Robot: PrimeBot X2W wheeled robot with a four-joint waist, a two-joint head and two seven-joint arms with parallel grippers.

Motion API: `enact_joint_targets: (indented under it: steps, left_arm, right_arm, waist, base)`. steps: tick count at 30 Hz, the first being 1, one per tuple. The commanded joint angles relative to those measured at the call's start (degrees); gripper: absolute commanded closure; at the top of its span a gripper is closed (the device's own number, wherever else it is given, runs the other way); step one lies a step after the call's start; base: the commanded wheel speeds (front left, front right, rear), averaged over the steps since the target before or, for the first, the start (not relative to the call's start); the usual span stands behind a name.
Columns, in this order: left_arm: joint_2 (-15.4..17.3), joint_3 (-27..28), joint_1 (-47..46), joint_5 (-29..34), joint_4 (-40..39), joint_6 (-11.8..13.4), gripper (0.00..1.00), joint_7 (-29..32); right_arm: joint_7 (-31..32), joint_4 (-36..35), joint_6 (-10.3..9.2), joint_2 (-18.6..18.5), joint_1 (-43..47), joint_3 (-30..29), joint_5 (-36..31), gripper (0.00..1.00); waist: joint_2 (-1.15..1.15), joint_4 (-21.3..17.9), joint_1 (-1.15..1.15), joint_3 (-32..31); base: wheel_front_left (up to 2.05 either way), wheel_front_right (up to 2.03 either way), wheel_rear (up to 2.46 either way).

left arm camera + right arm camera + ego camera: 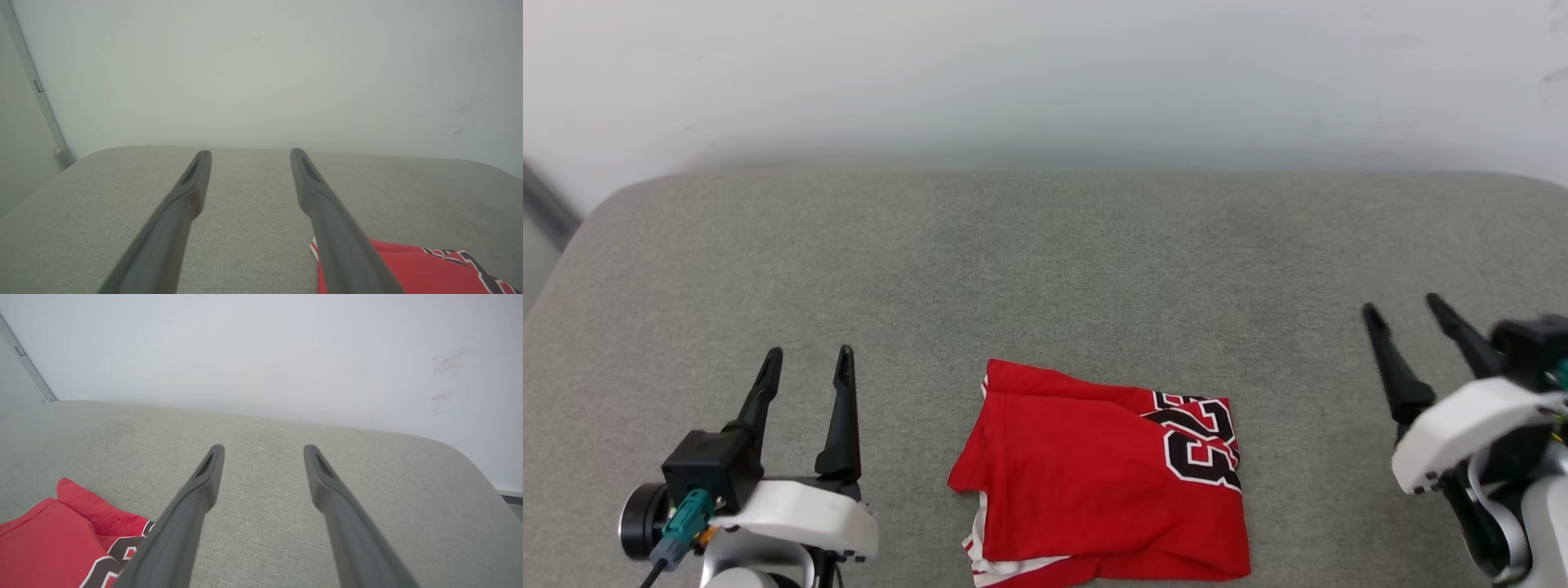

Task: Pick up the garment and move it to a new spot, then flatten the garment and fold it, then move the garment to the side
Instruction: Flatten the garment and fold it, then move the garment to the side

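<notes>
I am looking down from my head camera at a wide grey fabric surface (1045,269) with a pale wall (1045,73) behind it. The garment (1107,482), a red shirt, lies on the near middle of that surface, between my two arms. It sits as a compact, roughly rectangular bundle. Black, white-outlined number lettering shows at its upper right corner, and a strip of white with striped trim peeks out along its lower left edge.

My left gripper (809,353) rests at the lower left, fingers pointing away from me, spread apart and holding nothing. It is near the garment's left edge but not touching it. My right gripper (1403,305) hangs at the far right, well apart from the cloth, its two fingers likewise spread and empty. Both wrist cameras confirm a bare gap between each pair of fingers, with a red corner of cloth off to the inner side.

I judge the folding to be done, since the cloth lies layered and squared. The step in hand looks like the last one, moving the garment to the side. That calls for bringing a gripper to one edge, pinching through all the layers, and carrying the bundle across without letting the folds slip open.
</notes>
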Motion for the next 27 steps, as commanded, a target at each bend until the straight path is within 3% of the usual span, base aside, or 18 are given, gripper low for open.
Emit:
enact_joint_targets:
  steps: [1, 5, 12, 19, 27]
  left_arm:
    - [0.4, 0.3, 0.8, -0.1, 0.3, 0.2, 0.0, -0.4]
    - [0.5, 0.6, 2.1, -0.2, 1.4, 0.4, 0.0, -0.9]
    - [0.9, 0.2, 4.1, 0.5, 3.0, 0.3, 0.0, -1.4]
    - [0.8, -0.2, 5.4, 0.9, 4.3, -0.2, 0.0, -1.9]
    - [0.4, -0.5, 5.2, 1.4, 5.2, -0.6, 0.0, -2.2]
  right_arm:
    - [-1.4, -1.7, -0.01, 1.5, 1.6, -1.5, -1.3, 0.0]
    - [-5.4, -8.8, -0.02, 5.8, 6.7, -6.9, -6.0, 0.0]
    - [-5.7, -17.3, -0.02, 11.1, 15.8, -8.2, -8.3, 0.0]
    - [-4.4, -21.1, -0.02, 12.9, 21.9, -7.8, -9.4, 0.0]
    - [-3.3, -22.8, -0.02, 13.3, 22.2, -7.7, -9.7, 0.0]
  waist:
    - [0.0, -0.4, 0.0, -0.5]
    - [0.0, -0.8, 0.0, -1.5]
    - [0.0, -1.1, 0.0, -3.7]
    - [0.0, -2.0, 0.0, -4.6]
    - [0.0, -2.6, 0.0, -4.4]
  base:
    - [0.0, 0.0, 0.0]
    - [0.0, 0.0, 0.0]
    - [0.0, 0.0, 0.0]
    - [0.0, 0.0, 0.0]
    - [0.0, 0.0, 0.0]
